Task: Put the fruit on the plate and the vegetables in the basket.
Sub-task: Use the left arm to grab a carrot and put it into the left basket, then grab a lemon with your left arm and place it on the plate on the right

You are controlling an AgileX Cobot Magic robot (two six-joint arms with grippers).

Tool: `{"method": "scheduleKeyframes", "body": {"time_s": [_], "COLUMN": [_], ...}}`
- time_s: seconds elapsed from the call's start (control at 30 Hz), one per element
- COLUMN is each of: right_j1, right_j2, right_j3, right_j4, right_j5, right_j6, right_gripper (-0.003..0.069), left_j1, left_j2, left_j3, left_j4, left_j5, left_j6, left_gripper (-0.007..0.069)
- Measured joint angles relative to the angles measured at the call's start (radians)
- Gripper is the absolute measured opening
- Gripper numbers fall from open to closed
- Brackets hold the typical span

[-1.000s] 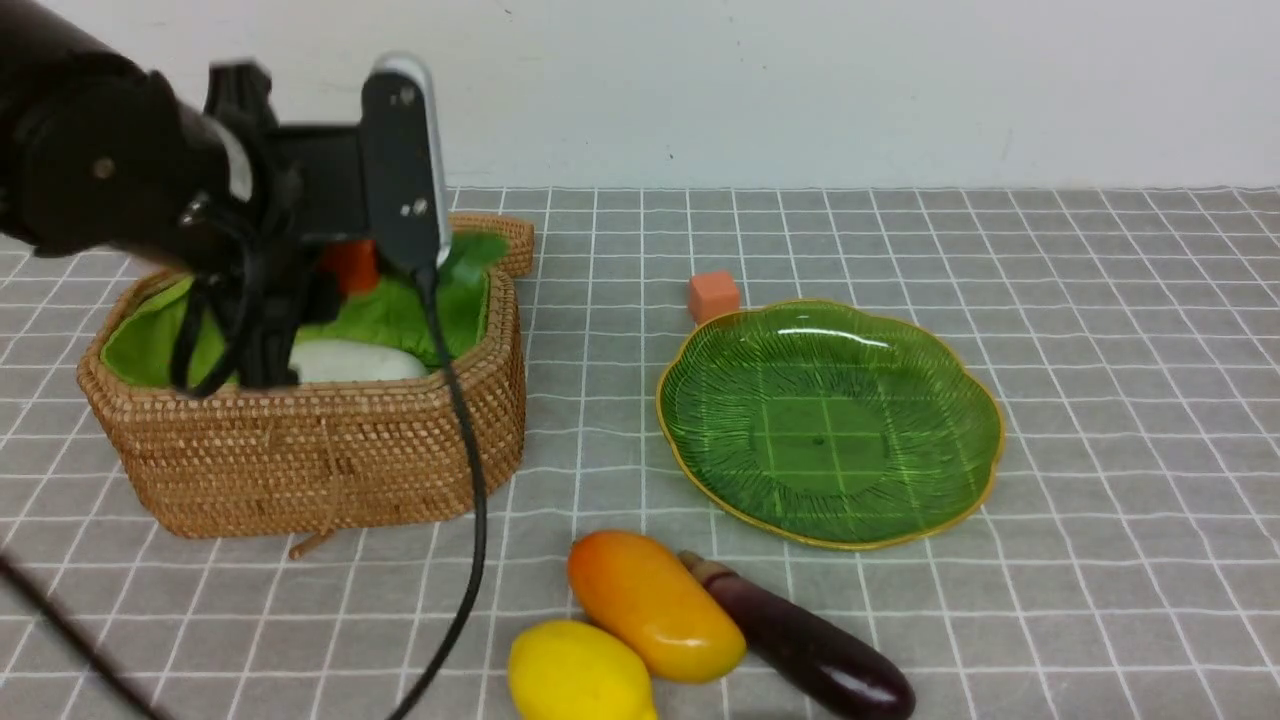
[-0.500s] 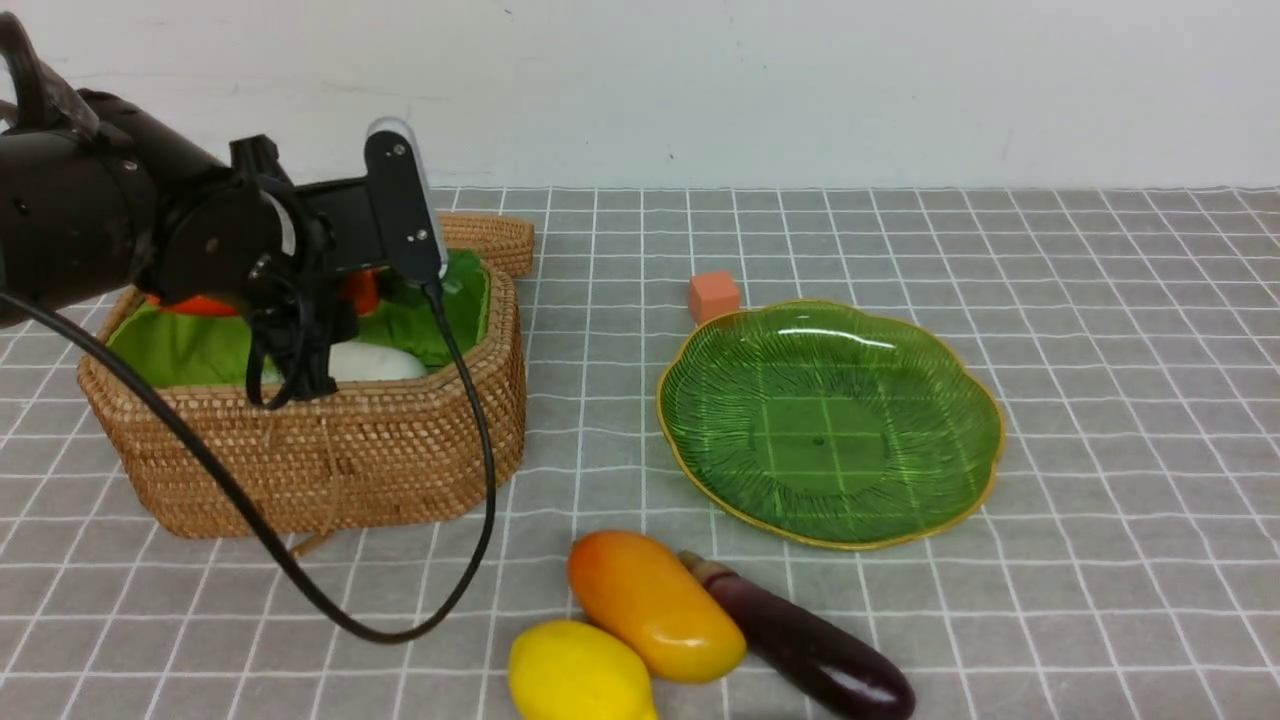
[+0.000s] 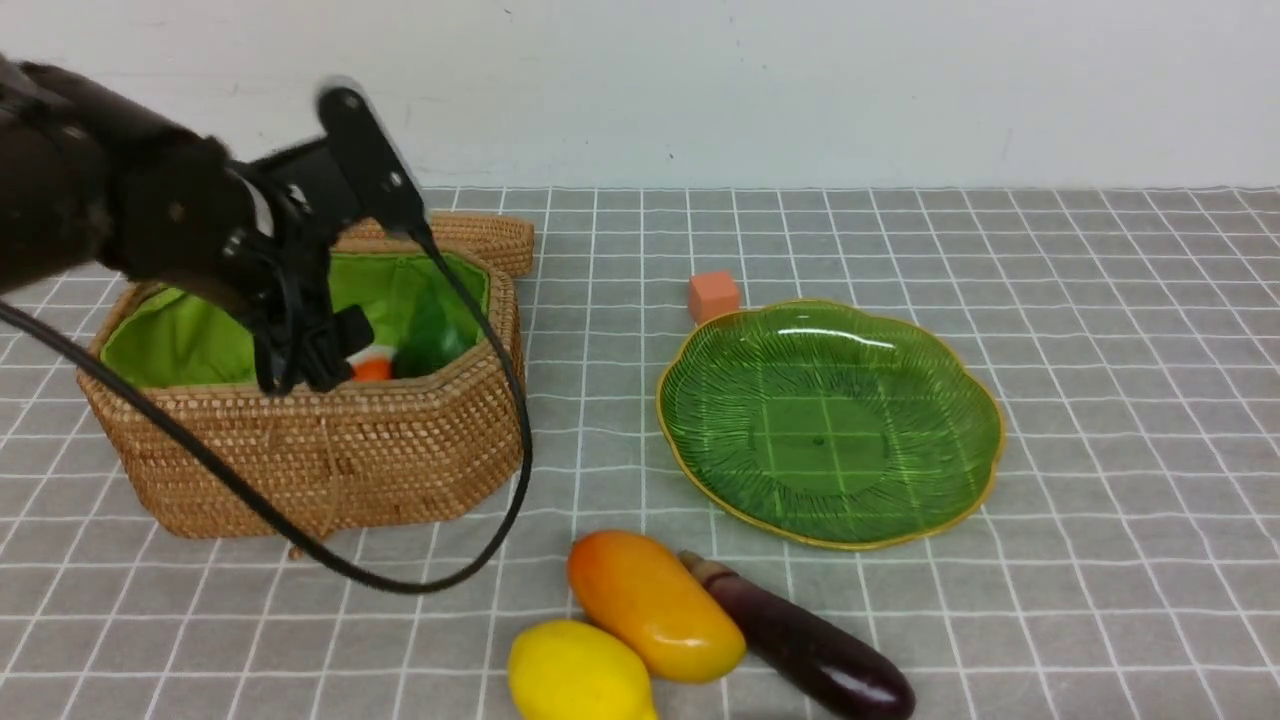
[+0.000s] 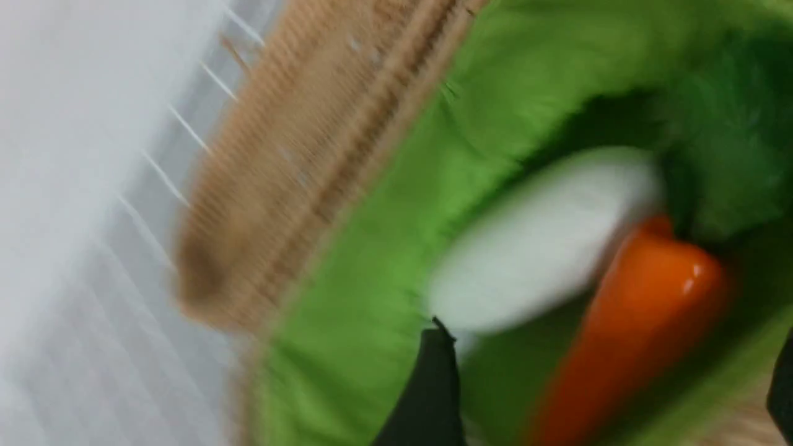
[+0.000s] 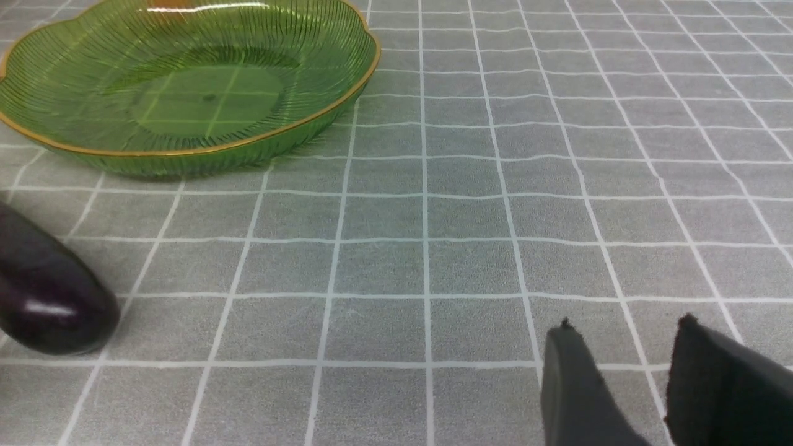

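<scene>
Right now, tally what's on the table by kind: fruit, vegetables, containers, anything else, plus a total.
Fruit: 2 (mango, lemon)
Vegetables: 3 (eggplant; carrot and white radish, both in the basket)
Containers: 2 (plate, basket)
Other: 1 (orange cube)
Total: 8

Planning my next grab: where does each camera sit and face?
Front: between the arms, facing forward over basket and plate; left arm shows.
Left wrist: above the basket, looking in at radish and carrot; a finger shows.
Right wrist: low over the table, facing plate and eggplant; both fingertips show.
Front and right wrist share plate, eggplant.
</scene>
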Motion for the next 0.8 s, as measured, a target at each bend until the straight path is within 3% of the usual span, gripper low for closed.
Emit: {"method": "scheduleKeyframes", "body": {"time_s": [0.1, 0.2, 0.33, 0.43, 0.53, 0.57, 0.6, 0.67, 0.77, 0.8], "right_j1": [0.000, 0.000, 0.000, 0.000, 0.000, 0.000, 0.000, 0.000, 0.000, 0.000], "right_j2": [0.000, 0.000, 0.000, 0.000, 0.000, 0.000, 0.000, 0.000, 0.000, 0.000], "right_j3": [0.000, 0.000, 0.000, 0.000, 0.000, 0.000, 0.000, 0.000, 0.000, 0.000], "right_j4": [0.000, 0.000, 0.000, 0.000, 0.000, 0.000, 0.000, 0.000, 0.000, 0.000], "right_j5": [0.000, 0.000, 0.000, 0.000, 0.000, 0.000, 0.000, 0.000, 0.000, 0.000], "right_j6": [0.000, 0.000, 0.000, 0.000, 0.000, 0.000, 0.000, 0.000, 0.000, 0.000], "right_gripper": [0.0240, 0.0240, 0.0240, 0.0240, 0.0240, 0.0240, 0.0240, 0.0240, 0.0240, 0.0240], "left_j1": [0.000, 0.000, -0.051, -0.179, -0.293, -0.299, -0.336, -0.369, -0.387, -0.386], "left_j2": [-0.046, -0.070, -0.077, -0.110, -0.136, -0.136, -0.139, -0.127, -0.098, -0.096], "left_j3": [0.000, 0.000, 0.026, 0.094, 0.161, 0.165, 0.190, 0.208, 0.211, 0.211], "left_j4": [-0.174, -0.420, -0.554, -0.569, -0.538, -0.538, -0.504, -0.452, -0.377, -0.372], "left_j5": [0.116, 0.292, 0.494, 0.551, 0.512, 0.512, 0.464, 0.389, 0.311, 0.307], "left_j6": [-0.145, -0.379, -0.444, -0.484, -0.700, -0.700, -0.884, -1.123, -1.391, -1.404], "left_gripper": [0.0617, 0.0543, 0.0473, 0.0434, 0.0426, 0.0426, 0.0426, 0.0426, 0.0426, 0.0426]}}
